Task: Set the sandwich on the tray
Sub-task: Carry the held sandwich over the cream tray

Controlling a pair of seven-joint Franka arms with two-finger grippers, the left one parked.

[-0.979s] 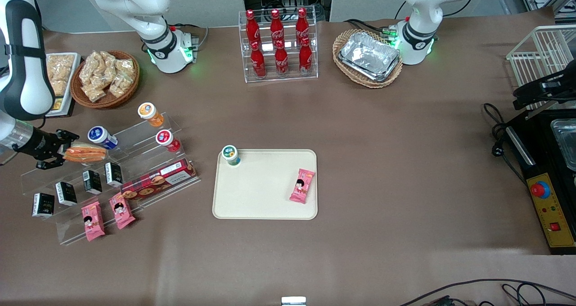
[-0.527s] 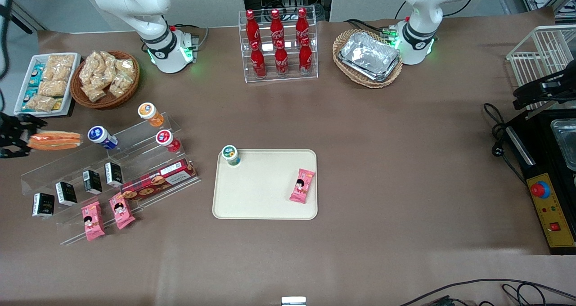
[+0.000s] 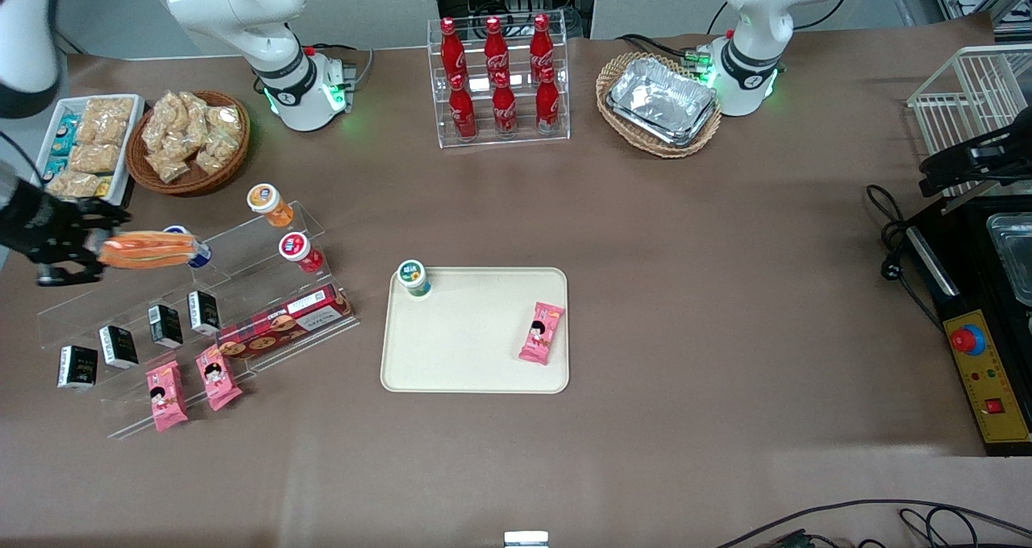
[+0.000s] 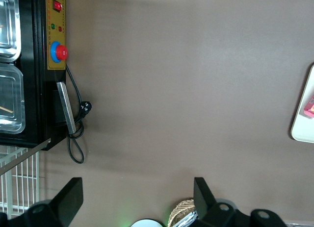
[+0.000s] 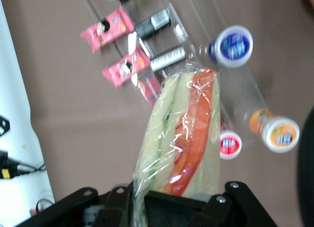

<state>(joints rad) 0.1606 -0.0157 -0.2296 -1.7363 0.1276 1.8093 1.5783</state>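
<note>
My right gripper [image 3: 95,251] is shut on the clear-wrapped sandwich [image 3: 147,251] with orange and cream layers, and holds it in the air above the top step of the clear acrylic shelf [image 3: 242,290], at the working arm's end of the table. The right wrist view shows the sandwich [image 5: 184,134] clamped between the black fingers [image 5: 184,207]. The cream-beige tray [image 3: 476,346] lies flat at the table's middle, well away from the gripper toward the parked arm's end. A small green-lidded cup [image 3: 414,277] and a pink snack packet [image 3: 541,333] lie on it.
The shelf holds an orange-lidded cup [image 3: 268,203], a red-lidded cup [image 3: 298,251], a red biscuit box [image 3: 286,319], black cartons [image 3: 165,325] and pink packets [image 3: 216,377]. A snack basket [image 3: 189,141] and white dish [image 3: 81,149] stand near the gripper. A cola rack [image 3: 500,80] stands farther back.
The gripper with the sandwich swung out toward the table's edge, then came back over the shelf. It now covers most of the blue-lidded cup.
</note>
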